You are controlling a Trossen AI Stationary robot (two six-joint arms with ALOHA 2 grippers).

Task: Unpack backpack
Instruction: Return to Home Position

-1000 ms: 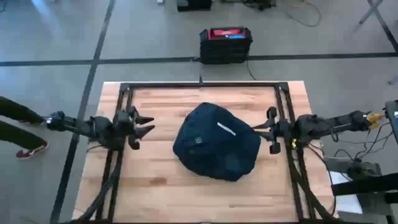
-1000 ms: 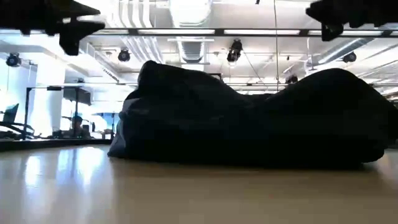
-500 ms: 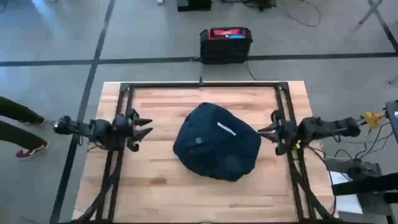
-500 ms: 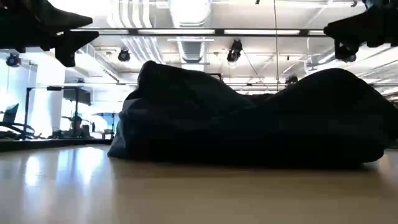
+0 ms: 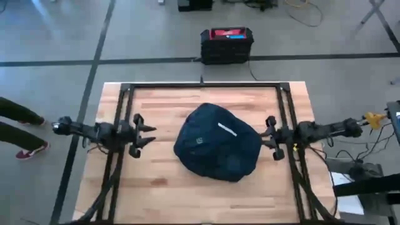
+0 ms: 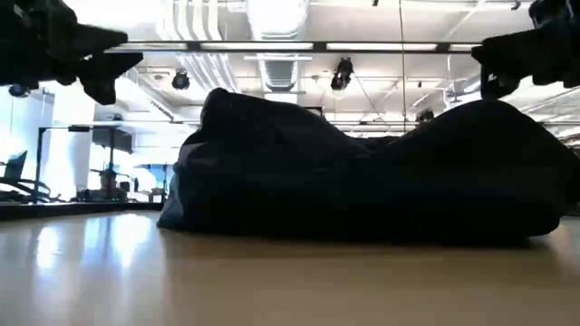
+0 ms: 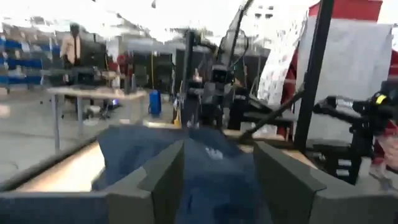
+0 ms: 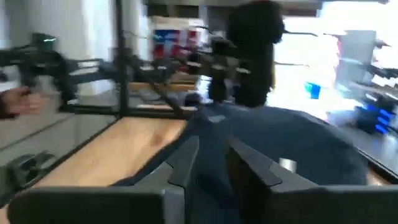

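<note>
- Between the two grippers, in the middle of the table (image 5: 156,187), the backpack (image 5: 217,150) is lying as a closed, rounded dark-blue heap; nothing that came out of it is showing on the wood around it.
- The left gripper (image 5: 149,135) is hovering off the pack's left side, a clear gap away, with its fingers partly open and pointing at the pack.
- The right gripper (image 5: 270,137) is hanging just off the pack's right edge, much nearer than the left one, its fingers also parted and facing the fabric.
- In the low view the pack (image 6: 362,172) is slumping into two humps with a dip between, so it is looking soft and loosely filled rather than stiff; I am judging it will fold and sag under a pinch instead of lifting as one piece.
- The cloth is looking matte and woven, probably not slippery, and a fold of it should bunch easily between fingers.
- A pale strip (image 5: 227,129) is showing on the top toward the right gripper; whether it is a zipper pull or a label I cannot tell.
- No zipper line or opening is showing clearly, so the hold I would favour is a raised fold or that strip, with the other gripper pinning the far side against sliding.
- Weight is uncertain; the fullness is hinting at contents inside.
</note>
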